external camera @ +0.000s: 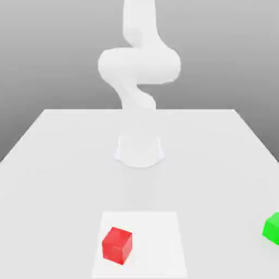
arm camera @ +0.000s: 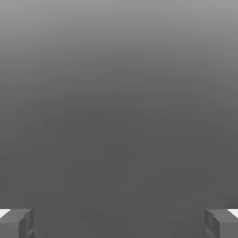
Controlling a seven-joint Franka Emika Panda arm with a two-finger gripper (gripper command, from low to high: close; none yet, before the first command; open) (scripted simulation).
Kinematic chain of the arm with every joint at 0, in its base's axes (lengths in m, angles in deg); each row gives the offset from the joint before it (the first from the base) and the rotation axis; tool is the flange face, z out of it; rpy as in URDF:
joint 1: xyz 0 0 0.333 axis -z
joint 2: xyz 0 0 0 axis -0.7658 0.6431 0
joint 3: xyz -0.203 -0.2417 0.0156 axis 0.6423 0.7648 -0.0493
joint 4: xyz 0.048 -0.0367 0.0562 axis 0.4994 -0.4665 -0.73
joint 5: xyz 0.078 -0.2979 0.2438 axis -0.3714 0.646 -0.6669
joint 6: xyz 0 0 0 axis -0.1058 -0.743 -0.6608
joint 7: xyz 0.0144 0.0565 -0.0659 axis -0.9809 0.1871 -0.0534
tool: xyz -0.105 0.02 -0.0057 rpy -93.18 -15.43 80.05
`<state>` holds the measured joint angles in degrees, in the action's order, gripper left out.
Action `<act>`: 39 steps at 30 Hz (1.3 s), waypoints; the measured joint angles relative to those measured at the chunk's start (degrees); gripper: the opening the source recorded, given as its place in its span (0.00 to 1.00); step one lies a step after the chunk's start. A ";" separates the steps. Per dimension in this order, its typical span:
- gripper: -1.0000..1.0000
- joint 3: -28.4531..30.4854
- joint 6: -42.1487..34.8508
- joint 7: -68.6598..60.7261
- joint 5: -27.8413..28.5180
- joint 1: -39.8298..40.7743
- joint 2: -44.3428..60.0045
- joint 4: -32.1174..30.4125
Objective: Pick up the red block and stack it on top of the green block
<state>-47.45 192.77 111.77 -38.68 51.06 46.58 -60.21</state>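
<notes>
Fingers wide apart, nothing held, presumably ready to straddle the block. Red block on white patch, probably the pick spot; green block well apart.

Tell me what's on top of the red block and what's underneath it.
Nothing sits on the top of the red block. Under it is the white square; the patch directly beneath the block is covered.
</notes>
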 joint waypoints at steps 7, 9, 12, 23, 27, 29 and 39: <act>0.50 -1.22 6.86 5.28 1.04 3.08 14.91 -4.77; 0.50 -1.36 8.77 6.78 1.35 3.76 19.07 -6.10; 0.50 -1.42 11.63 8.96 1.74 4.65 25.31 -8.09; 0.50 -0.76 22.57 14.58 0.27 6.55 48.07 -14.91; 0.50 -0.43 29.24 14.99 0.40 6.32 56.37 -14.12; 0.00 -0.34 30.96 15.05 0.49 6.25 58.41 -13.83; 0.00 -0.87 25.60 14.96 0.32 6.73 52.07 -14.80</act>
<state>-48.32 218.37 126.73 -38.35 57.80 98.64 -75.01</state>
